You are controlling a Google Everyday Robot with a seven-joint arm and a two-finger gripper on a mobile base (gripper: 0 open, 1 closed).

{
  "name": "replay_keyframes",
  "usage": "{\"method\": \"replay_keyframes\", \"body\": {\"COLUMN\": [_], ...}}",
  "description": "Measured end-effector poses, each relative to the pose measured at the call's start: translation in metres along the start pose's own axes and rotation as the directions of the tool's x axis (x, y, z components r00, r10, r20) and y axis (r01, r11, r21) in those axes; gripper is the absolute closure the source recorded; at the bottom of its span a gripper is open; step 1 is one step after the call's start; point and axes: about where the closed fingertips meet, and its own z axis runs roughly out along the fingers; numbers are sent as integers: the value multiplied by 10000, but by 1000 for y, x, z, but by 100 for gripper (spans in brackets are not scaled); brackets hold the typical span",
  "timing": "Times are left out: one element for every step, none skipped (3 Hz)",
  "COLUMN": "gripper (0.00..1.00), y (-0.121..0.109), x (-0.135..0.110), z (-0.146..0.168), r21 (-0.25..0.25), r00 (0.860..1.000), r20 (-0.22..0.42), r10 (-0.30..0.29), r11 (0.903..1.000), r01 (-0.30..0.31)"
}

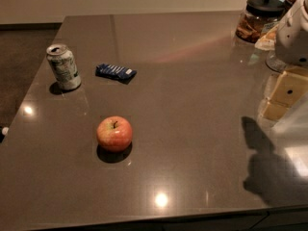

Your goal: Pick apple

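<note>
The apple (pixel 114 133) is round and red with yellow-orange patches and a short dark stem. It stands upright on the dark grey counter (pixel 192 129), left of the middle and towards the front. My gripper (pixel 281 99) hangs at the right edge of the view, above the counter, under the white arm housing (pixel 294 32). It is far to the right of the apple and touches nothing that I can see.
An opened soda can (pixel 63 67) stands at the back left. A flat blue packet (pixel 115 71) lies right of it. A glass jar with a black lid (pixel 260 18) stands at the back right. The counter's edges run along the left and front.
</note>
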Motion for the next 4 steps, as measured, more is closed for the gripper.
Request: {"method": "replay_keyframes", "body": {"gripper": [0, 0, 0, 0], "y": [0, 1, 5, 16], "x": [0, -8, -30, -64], "z": [0, 0, 4, 13], "r21": [2, -268, -673, -1151], "r00": [10000, 9998, 9967, 9843], "r20": [1, 201, 804, 1744], "r10": [0, 32, -84, -273], "r11": [10000, 9996, 9976, 9922], "r01": [0, -27, 139, 479]}}
